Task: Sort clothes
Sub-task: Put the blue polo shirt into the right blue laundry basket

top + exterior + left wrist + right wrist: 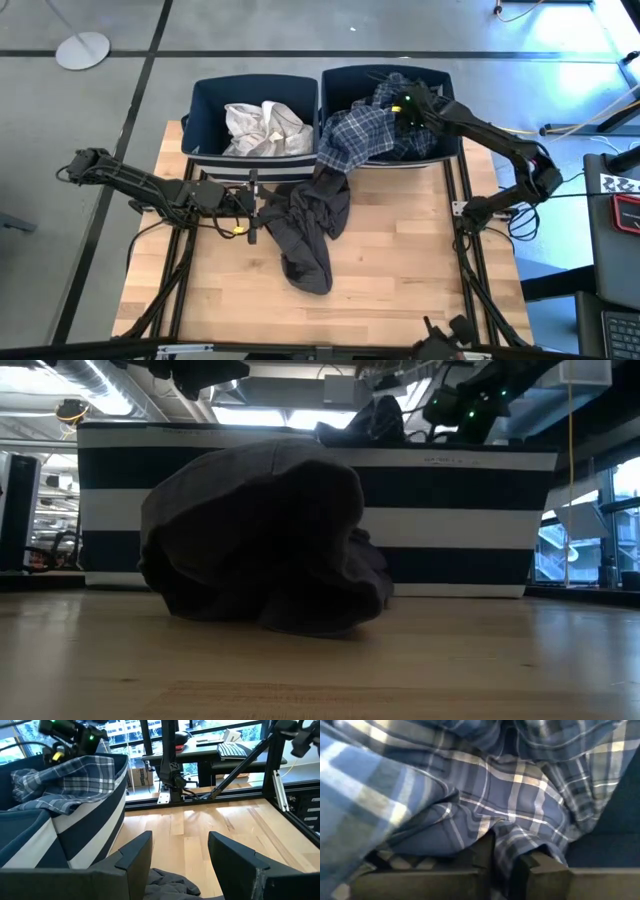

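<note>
Right gripper [505,862] pinching plaid shirt [362,135] in right bin [452,85], left gripper [180,852] spread over grey garment [305,225] mid-table.

The plaid shirt [365,135] is blue with white checks. The crumpled garment [262,128] is white, and the one [308,228] on the pale wooden table [400,270] is dark grey. Both bins [205,100] are navy with white stripes.

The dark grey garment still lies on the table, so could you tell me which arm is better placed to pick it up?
Probably left: the left gripper, open, sits at the dark grey garment, while the right gripper grips the plaid shirt.
</note>
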Action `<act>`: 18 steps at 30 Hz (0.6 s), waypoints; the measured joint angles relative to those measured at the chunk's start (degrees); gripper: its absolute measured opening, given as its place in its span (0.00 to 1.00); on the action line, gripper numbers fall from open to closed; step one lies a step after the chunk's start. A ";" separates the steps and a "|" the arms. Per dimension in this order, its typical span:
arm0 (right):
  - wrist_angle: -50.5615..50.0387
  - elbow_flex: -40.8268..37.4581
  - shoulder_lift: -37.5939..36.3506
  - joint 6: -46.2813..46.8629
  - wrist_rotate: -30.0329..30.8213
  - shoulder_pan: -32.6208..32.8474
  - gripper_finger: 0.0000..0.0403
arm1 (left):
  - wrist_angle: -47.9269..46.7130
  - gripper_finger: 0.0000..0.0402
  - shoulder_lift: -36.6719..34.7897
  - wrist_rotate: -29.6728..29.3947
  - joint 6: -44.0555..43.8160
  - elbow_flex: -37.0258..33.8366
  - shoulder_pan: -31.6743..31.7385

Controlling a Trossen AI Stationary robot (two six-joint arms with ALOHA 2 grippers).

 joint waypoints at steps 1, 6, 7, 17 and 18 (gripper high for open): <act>-0.21 0.00 0.39 -0.04 1.23 0.06 0.11 | 0.00 0.46 0.00 0.00 -0.05 0.00 0.00; -2.17 0.45 0.38 -0.08 2.48 0.06 0.24 | -0.02 0.46 0.00 0.00 -0.13 0.00 0.00; -3.62 1.22 0.22 -0.13 2.48 0.06 0.28 | -0.02 0.46 0.00 0.00 -0.13 0.00 0.00; -30.18 22.21 -0.21 0.21 -1.91 0.11 0.46 | -0.02 0.46 0.00 0.00 -0.11 0.00 0.00; -32.14 24.44 -0.21 0.91 -2.09 0.11 0.46 | -0.02 0.46 0.00 0.00 -0.13 0.00 0.00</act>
